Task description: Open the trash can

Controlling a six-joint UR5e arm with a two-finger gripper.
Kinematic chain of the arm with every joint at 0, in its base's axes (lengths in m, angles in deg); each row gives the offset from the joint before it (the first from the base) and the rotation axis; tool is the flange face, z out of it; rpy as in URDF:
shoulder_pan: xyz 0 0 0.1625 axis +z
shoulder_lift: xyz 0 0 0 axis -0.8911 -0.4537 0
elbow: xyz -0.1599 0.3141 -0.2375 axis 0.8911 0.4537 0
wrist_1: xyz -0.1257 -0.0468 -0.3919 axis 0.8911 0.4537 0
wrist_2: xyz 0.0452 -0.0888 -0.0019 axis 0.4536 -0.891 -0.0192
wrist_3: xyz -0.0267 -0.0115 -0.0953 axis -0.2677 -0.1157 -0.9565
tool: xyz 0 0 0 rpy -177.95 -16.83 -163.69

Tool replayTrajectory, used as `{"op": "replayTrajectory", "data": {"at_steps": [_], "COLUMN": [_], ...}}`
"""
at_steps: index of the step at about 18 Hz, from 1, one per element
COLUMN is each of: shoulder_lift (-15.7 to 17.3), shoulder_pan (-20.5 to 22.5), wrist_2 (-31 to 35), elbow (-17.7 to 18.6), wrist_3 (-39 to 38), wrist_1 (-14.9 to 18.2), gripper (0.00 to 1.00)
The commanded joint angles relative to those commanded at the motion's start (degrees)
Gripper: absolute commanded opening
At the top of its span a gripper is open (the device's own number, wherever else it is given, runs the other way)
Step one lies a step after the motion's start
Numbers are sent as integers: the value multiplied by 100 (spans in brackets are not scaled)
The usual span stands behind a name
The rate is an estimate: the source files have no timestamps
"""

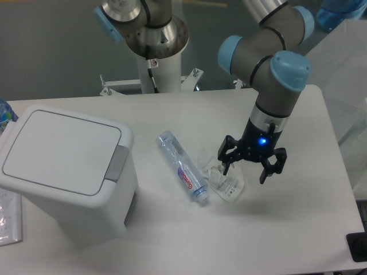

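The trash can is a large boxy white bin at the left of the table. Its flat white lid lies shut, and the grey push-button latch sits on its right edge. My gripper hangs to the right of the bin, well apart from it, above the table. Its black fingers are spread open and hold nothing. It hovers well above a crumpled clear plastic wrapper.
A clear plastic bottle with a pink label lies between the bin and the gripper. A clear plastic sheet lies at the bin's left. The arm's base stands at the table's back edge. A dark object sits at the right edge.
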Motion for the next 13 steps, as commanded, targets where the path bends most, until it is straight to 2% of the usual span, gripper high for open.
{"op": "replayTrajectory", "data": {"at_steps": [13], "shoulder_lift": [9], "shoulder_pan": [-9], "wrist_2": [-70], "elbow": [0], "wrist_3": [-9], "wrist_1": [9], "gripper": [100]}}
